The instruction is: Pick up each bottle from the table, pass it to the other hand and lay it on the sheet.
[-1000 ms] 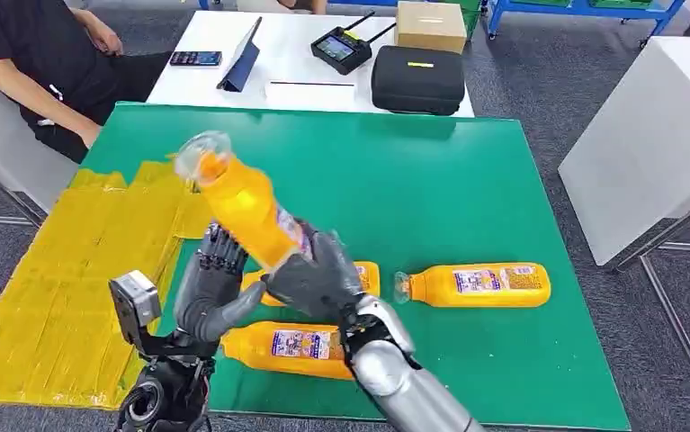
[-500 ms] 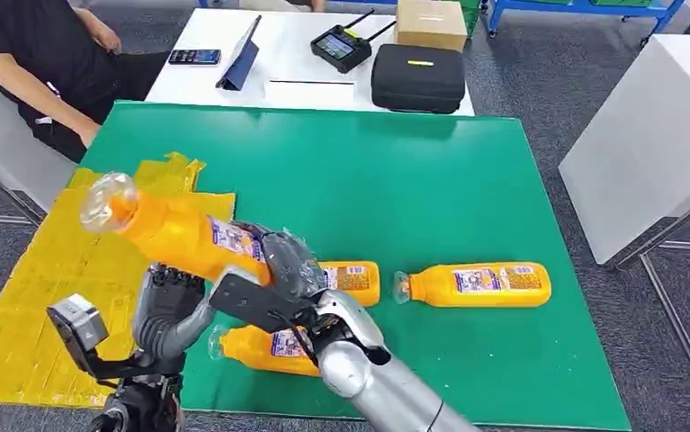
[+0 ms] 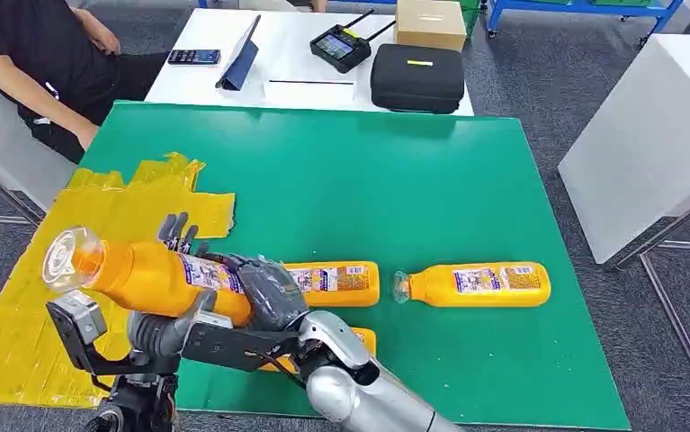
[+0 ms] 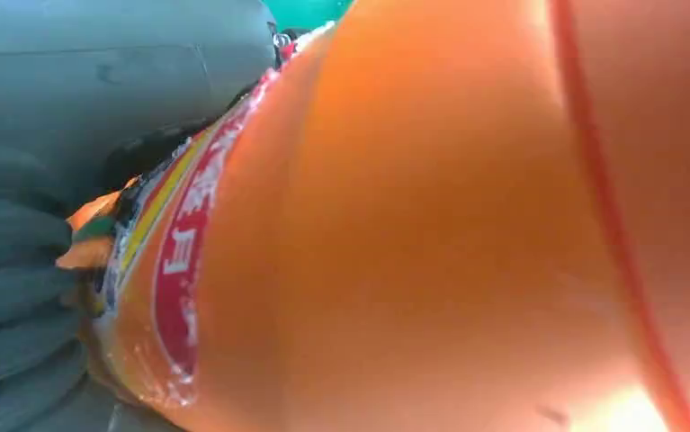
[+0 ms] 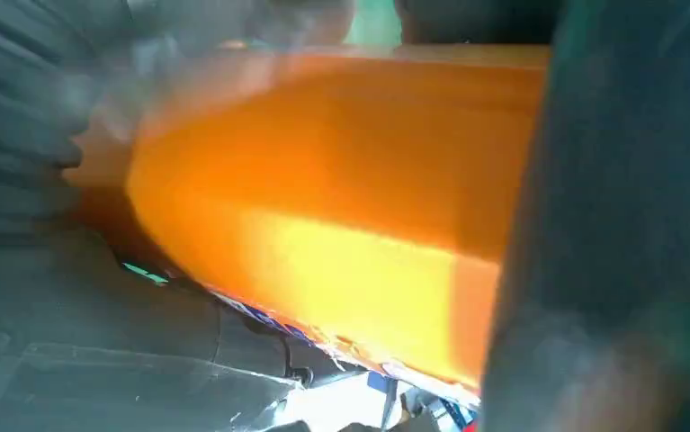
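My right hand (image 3: 264, 292) grips the base end of an orange bottle (image 3: 156, 274) and holds it nearly level in the air, cap pointing left over the yellow sheet (image 3: 71, 216). My left hand (image 3: 168, 326) sits under and around the bottle's middle. Its fingers (image 3: 179, 234) stand straight up behind the bottle, and its thumb is in front. Up close, the bottle (image 4: 413, 225) lies against the left hand (image 4: 17, 261) and fills the right wrist view (image 5: 323, 198). Two more bottles (image 3: 336, 283) (image 3: 480, 283) lie on the green table (image 3: 368, 180). A third (image 3: 365, 340) peeks out behind my right arm.
A person (image 3: 44, 54) sits at the far left corner of the green table. Behind it, a white table holds a black case (image 3: 417, 76), a cardboard box (image 3: 431, 22), a controller (image 3: 341, 47) and a tablet. A white block (image 3: 647, 135) stands to the right.
My right hand has swung the bottle down and to the left, from steeply tilted to nearly level. My left hand has come up around its middle.
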Available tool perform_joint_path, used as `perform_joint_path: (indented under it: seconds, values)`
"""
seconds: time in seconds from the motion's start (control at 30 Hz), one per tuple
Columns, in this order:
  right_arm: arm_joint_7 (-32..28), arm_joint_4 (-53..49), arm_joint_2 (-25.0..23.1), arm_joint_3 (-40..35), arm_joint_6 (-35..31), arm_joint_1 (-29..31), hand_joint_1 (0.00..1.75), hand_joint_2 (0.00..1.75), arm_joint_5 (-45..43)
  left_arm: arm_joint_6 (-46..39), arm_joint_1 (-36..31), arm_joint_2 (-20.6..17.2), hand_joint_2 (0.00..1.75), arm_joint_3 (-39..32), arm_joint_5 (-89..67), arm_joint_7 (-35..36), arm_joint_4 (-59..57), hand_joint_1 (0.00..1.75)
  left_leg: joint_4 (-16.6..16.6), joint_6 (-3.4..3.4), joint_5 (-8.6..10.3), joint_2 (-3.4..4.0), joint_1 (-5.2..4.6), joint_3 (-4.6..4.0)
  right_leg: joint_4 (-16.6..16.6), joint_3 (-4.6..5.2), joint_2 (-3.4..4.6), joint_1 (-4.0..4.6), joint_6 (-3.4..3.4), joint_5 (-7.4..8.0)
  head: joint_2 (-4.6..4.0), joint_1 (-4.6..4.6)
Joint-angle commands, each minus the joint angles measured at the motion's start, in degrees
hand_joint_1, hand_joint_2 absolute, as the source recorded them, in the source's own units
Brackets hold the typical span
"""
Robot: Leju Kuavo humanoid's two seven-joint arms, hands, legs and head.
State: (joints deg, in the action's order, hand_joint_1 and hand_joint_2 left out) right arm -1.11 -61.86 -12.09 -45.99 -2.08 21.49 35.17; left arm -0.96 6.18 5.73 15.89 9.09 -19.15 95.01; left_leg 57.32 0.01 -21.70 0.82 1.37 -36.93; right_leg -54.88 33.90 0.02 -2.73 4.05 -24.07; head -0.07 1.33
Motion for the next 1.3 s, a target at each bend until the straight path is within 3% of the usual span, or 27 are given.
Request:
perform_joint_path:
  seconds: [0.03,0.4,0.67,0.7,0.73,0.77,0.93,1.13,1.3]
  values:
    - [-0.5,0.2,2.7,-5.7,0.7,-2.0,1.75,1.75,0.5,0.1,-3.9,0.7,1.75,-1.1,-0.1,-0.1,-1.5,1.75,0.0,0.05,-0.1,-0.31,0.04,0.29,0.0,-0.38,-0.27,0.08,-0.34,-0.17,0.0,-0.02]
    - [-0.8,0.2,3.6,-3.6,-0.6,-3.3,1.75,1.75,0.5,0.1,-3.6,0.5,1.75,-1.0,-0.7,-0.5,-1.1,1.75,0.0,0.04,-0.05,-0.27,0.06,0.17,0.1,-0.25,-0.25,0.09,-0.24,-0.1,0.0,-0.02]
    - [0.2,-6.0,4.5,3.1,-5.0,-7.9,1.75,1.75,1.0,-3.6,-2.3,0.4,1.75,-1.7,-4.6,-0.9,-0.4,1.75,0.0,0.07,-0.11,-0.38,0.04,0.28,0.0,-0.37,-0.34,0.08,-0.34,-0.19,0.0,-0.02]
    - [0.6,-9.1,4.5,4.8,-5.7,-10.4,1.12,1.75,1.2,-7.0,-1.7,0.1,1.75,-2.1,-9.3,-0.8,-0.2,1.75,0.0,0.06,-0.08,-0.34,0.04,0.23,0.1,-0.32,-0.31,0.08,-0.29,-0.15,0.0,0.0]
    - [1.5,-11.2,4.8,6.3,-6.0,-11.9,0.0,1.75,1.0,-9.1,-1.4,0.0,1.75,-2.7,-12.8,-0.5,-0.3,1.75,0.0,0.08,-0.15,-0.41,0.04,0.34,0.1,-0.45,-0.37,0.09,-0.39,-0.24,0.0,-0.02]
    - [2.9,-12.9,5.3,7.3,-6.1,-12.8,0.0,0.0,1.5,-11.4,-1.1,0.1,1.75,-3.8,-16.5,-0.1,-0.4,1.75,0.0,0.05,-0.09,-0.36,0.04,0.21,0.1,-0.32,-0.33,0.07,-0.28,-0.17,0.0,0.0]
    - [2.9,-20.2,7.4,13.3,-5.1,-15.5,0.0,0.0,0.5,-23.0,-1.9,-1.0,1.75,-9.1,-38.7,3.2,-6.3,1.75,0.0,0.06,-0.14,-0.35,0.01,0.31,0.0,-0.45,-0.3,0.06,-0.39,-0.21,0.0,-0.04]
    - [3.0,-21.1,7.7,13.8,-4.7,-15.9,0.0,0.0,0.3,-23.6,-3.2,-1.1,1.75,-9.5,-39.8,3.0,-9.1,1.75,-0.1,0.06,-0.05,-0.22,-0.01,0.18,0.0,-0.23,-0.22,0.03,-0.27,-0.11,0.0,-0.02]
    - [3.0,-23.4,10.3,13.1,-4.4,-16.8,0.0,0.0,-0.6,-33.5,-11.5,-5.2,1.75,-7.9,-57.3,8.9,-24.4,1.75,-0.1,0.04,0.02,-0.37,-0.03,0.21,0.1,-0.3,-0.35,0.01,-0.32,-0.06,0.0,-0.02]
